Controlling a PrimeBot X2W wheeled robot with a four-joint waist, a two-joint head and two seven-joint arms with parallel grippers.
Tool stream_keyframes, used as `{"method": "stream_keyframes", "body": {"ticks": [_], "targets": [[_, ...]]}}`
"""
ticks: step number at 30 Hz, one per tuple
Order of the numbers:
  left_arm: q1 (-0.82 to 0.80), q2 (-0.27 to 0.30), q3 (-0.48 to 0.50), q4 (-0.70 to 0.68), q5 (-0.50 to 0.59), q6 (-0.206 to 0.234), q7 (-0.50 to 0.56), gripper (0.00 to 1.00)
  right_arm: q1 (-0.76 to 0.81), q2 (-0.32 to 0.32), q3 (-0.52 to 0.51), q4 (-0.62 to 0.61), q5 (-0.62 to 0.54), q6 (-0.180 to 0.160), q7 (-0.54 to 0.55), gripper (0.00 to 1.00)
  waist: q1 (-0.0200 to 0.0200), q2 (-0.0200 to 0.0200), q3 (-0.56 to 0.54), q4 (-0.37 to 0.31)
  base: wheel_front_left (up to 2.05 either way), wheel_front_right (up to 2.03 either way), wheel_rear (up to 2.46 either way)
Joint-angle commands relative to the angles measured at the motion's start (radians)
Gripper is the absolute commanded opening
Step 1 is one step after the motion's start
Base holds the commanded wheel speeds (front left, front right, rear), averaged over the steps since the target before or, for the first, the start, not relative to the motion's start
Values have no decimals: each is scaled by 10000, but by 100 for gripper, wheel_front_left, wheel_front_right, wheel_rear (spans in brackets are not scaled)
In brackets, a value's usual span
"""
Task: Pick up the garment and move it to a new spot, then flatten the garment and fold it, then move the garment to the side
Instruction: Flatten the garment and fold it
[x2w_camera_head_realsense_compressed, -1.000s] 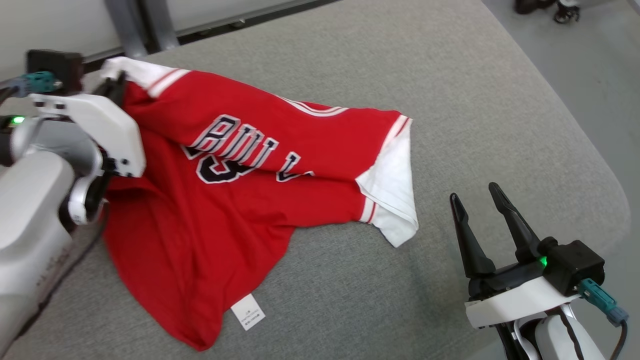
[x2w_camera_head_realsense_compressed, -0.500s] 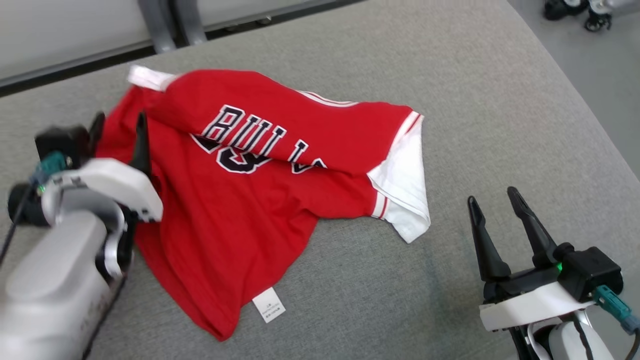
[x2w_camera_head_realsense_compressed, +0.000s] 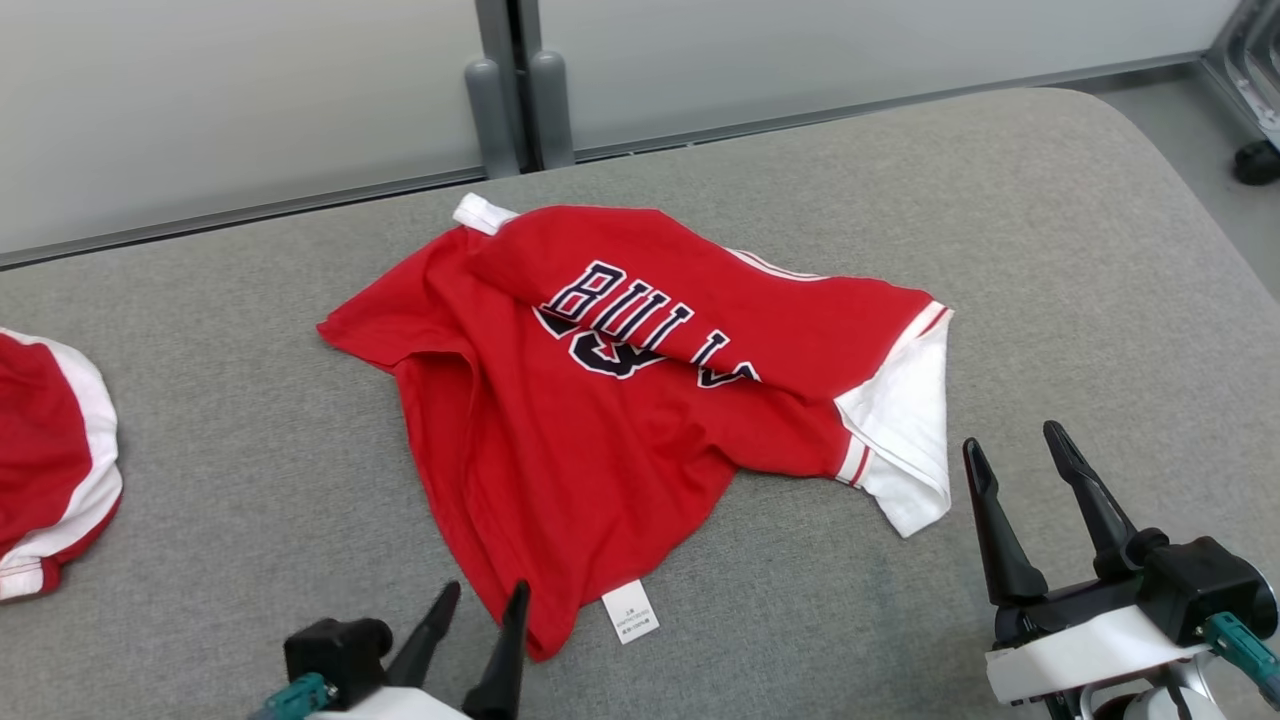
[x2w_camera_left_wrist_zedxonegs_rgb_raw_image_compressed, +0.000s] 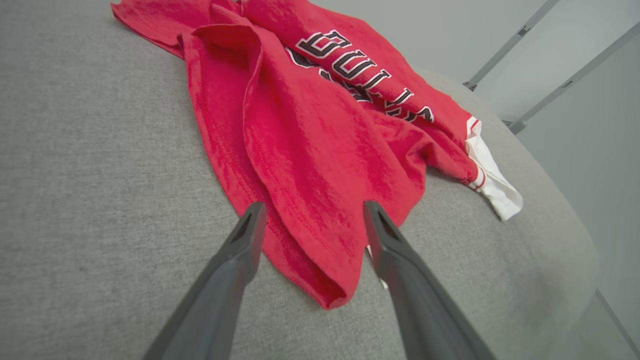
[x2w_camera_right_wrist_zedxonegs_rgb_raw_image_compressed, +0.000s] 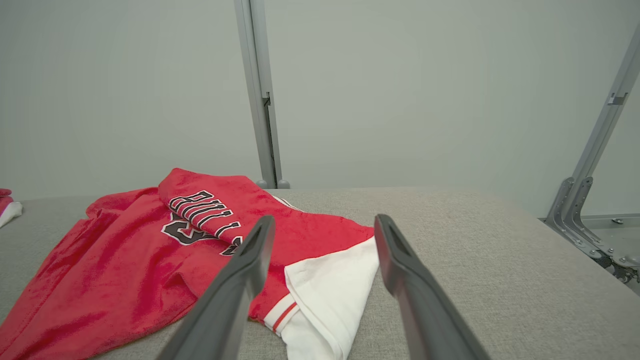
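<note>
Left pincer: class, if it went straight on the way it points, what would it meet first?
Most likely the near corner of the red jersey, just ahead of the left pincer; depth there is unclear.

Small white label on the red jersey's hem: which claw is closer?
Left. The left gripper sits just beside the small white label; the right gripper is farther off, near the white sleeve.
</note>
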Motion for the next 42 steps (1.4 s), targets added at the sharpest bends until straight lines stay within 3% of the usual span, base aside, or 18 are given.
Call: {"method": "stream_keyframes", "body": {"ticks": [1,11,14,15,19,20,25,33,39,40,41,42], "targets": [[63,76,-67,-89,-29,14,82,100,62,-78,-15,-31,-70,1,-49,100,0,0,-105,150,0,0,0],[-346,-380,-898,850,53,-381,844,100,-182,-187,185,-6,-16,1,-49,100,0,0,54,99,0,0,0],[-506,-593,-927,1181,-13,-536,862,69,-159,-200,153,2,-2,1,-49,100,0,0,118,35,0,0,0],[-552,-598,-963,1290,15,-562,888,46,-150,-204,145,9,10,1,-51,100,0,0,135,14,0,0,0],[-617,-704,-1043,1632,-100,-807,954,0,-144,-184,98,49,10,1,-49,100,0,0,174,-39,0,0,0],[-601,-750,-1046,1698,-169,-876,974,0,-147,-174,85,56,14,1,-49,100,0,0,177,-40,0,0,0],[-465,-718,-799,1959,-462,-1124,830,0,-95,-104,37,92,3,1,-49,100,0,0,88,48,0,0,0],[262,367,-198,1395,-895,-1022,812,0,110,-159,-10,157,-20,1,-49,100,0,0,-183,470,0,0,0],[597,547,-43,1492,-1182,-1152,738,0,150,-226,10,217,-31,1,-49,100,0,0,-484,668,0,0,0],[663,462,47,1536,-1280,-1147,613,12,183,-236,-1,238,-35,1,-49,100,0,0,-559,708,0,0,0],[752,387,105,1591,-1330,-1117,512,91,215,-247,12,259,-45,1,-49,100,0,0,-638,733,0,0,0],[871,344,159,1663,-1384,-1063,422,100,239,-272,48,272,-60,1,-49,100,0,0,-715,738,0,0,0]]}}
